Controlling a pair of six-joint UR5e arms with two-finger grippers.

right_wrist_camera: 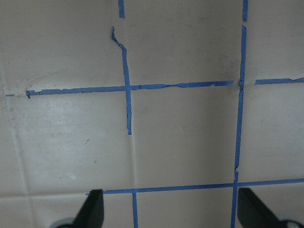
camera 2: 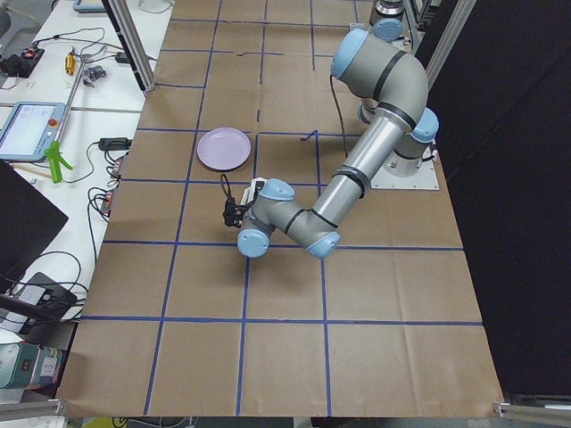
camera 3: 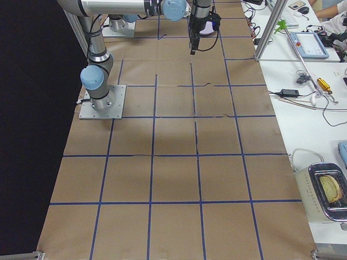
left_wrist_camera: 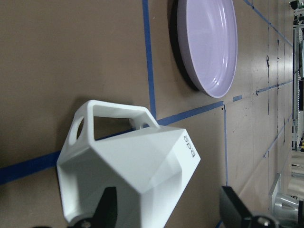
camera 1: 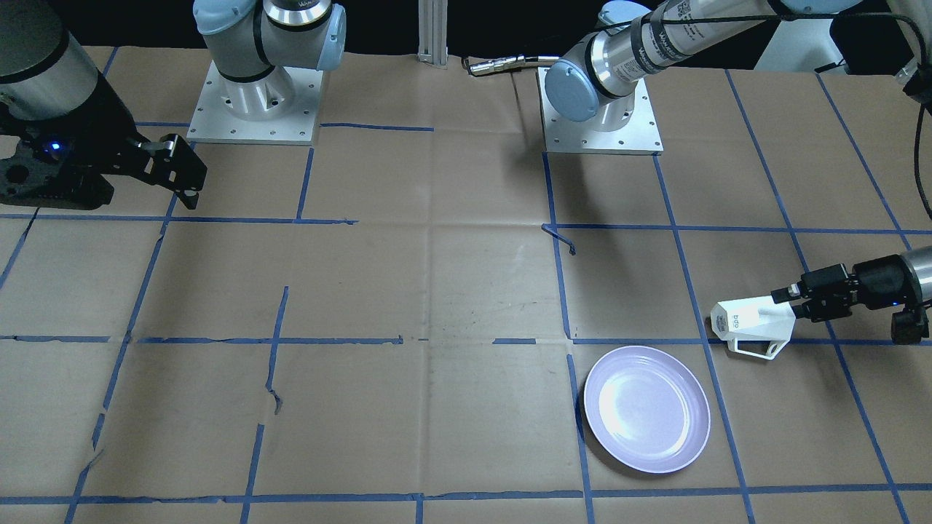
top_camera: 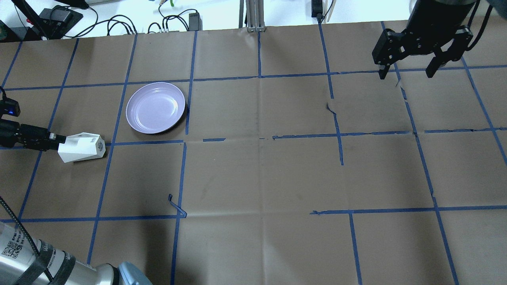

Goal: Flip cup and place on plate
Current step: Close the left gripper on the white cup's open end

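The white faceted cup (camera 1: 750, 320) lies on its side at the table's left end, just beside the lavender plate (camera 1: 646, 409); both show in the overhead view, the cup (top_camera: 81, 148) and the plate (top_camera: 155, 107). My left gripper (camera 1: 792, 304) lies low and slanting down at the cup's end. In the left wrist view the left gripper (left_wrist_camera: 167, 192) has one finger (left_wrist_camera: 107, 211) over the cup (left_wrist_camera: 133, 161), and the other finger (left_wrist_camera: 232, 209) stands clear of it, with table showing between. The plate (left_wrist_camera: 209, 42) lies ahead. My right gripper (top_camera: 405, 75) is open and empty, high at the far right.
Blue tape grid on brown paper; a loose curl of tape (top_camera: 176, 206) sticks up near mid-table. The two arm bases (camera 1: 255, 102) (camera 1: 601, 109) stand at the robot's edge. Desks with cables and gear line the far side (top_camera: 119, 19).
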